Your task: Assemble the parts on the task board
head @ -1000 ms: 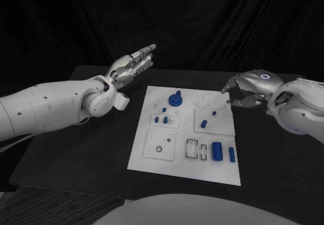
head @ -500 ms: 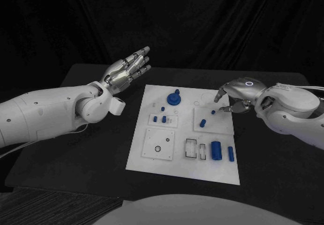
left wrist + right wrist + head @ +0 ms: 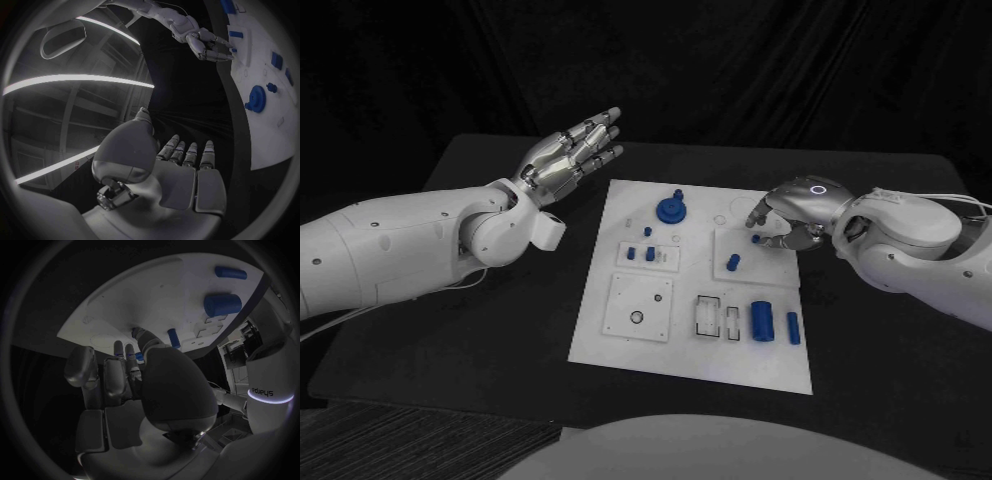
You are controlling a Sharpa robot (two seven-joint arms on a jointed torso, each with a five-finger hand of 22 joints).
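The white task board (image 3: 689, 345) lies mid-table. My right hand (image 3: 785, 214) is low over its far right square, and its fingertips are around, but not yet gripping, a small blue peg (image 3: 756, 239) that stands there. The right wrist view shows this blue peg (image 3: 139, 357) between the thumb and fingers of my right hand (image 3: 144, 390). Beside it stands another blue peg (image 3: 733, 263). My left hand (image 3: 571, 152) is raised left of the board's far corner, fingers apart and holding nothing. A blue round knob (image 3: 674, 211) sits at the far middle of the board.
Two blue cylinders (image 3: 763, 320) (image 3: 795, 328) lie on the board's near right, beside rectangular slots. Small blue pieces (image 3: 643, 255) sit in a plate left of centre, and a black ring (image 3: 638, 318) lies on the near left plate. Black table surrounds the board.
My right hand has come down and leftward onto the board, and its fingertips are now around the small peg, not yet gripping it. My left hand has sunk a little and stays open.
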